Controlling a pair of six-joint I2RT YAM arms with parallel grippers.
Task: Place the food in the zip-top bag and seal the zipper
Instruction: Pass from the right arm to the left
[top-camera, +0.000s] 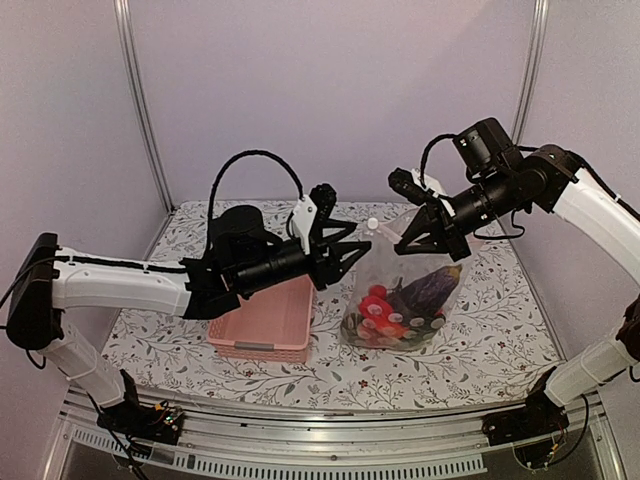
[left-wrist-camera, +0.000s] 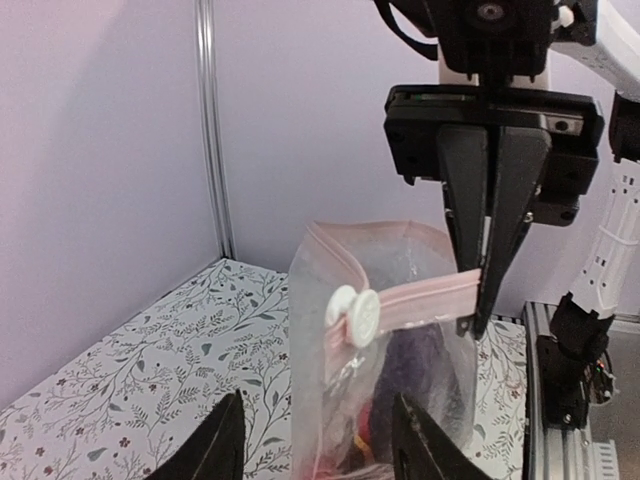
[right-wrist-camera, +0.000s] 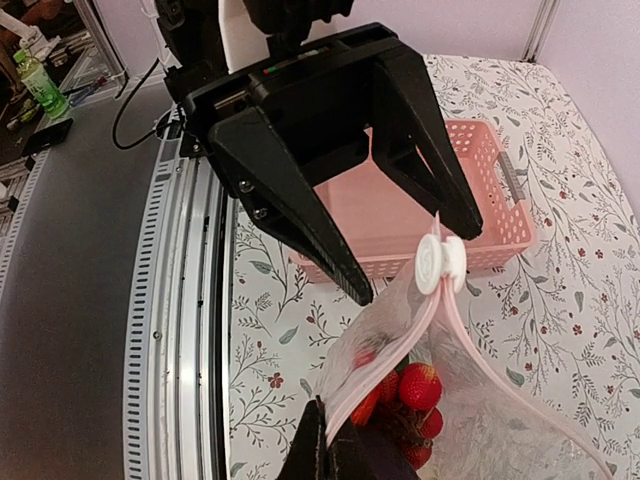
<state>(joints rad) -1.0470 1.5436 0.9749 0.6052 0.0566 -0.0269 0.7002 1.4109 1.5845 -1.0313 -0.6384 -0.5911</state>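
Note:
The clear zip-top bag (top-camera: 392, 262) hangs upright on the table, right of centre. The food (top-camera: 385, 310) sits in it: red pieces and a dark eggplant (top-camera: 432, 283). Red pieces also show in the right wrist view (right-wrist-camera: 418, 385). The zipper (left-wrist-camera: 420, 298) is a pink strip with a white slider (left-wrist-camera: 356, 313). My right gripper (top-camera: 408, 246) is shut on the zipper strip and holds the bag up. My left gripper (top-camera: 352, 257) is open, its jaws just short of the slider (right-wrist-camera: 440, 262), not touching it. From the slider the two strips part towards the right gripper (right-wrist-camera: 332, 452).
The pink lattice basket (top-camera: 262, 322) stands left of the bag, under the left arm, and looks empty (right-wrist-camera: 400, 205). The table's metal rail (right-wrist-camera: 190, 330) runs along the near edge. Walls close the back and sides.

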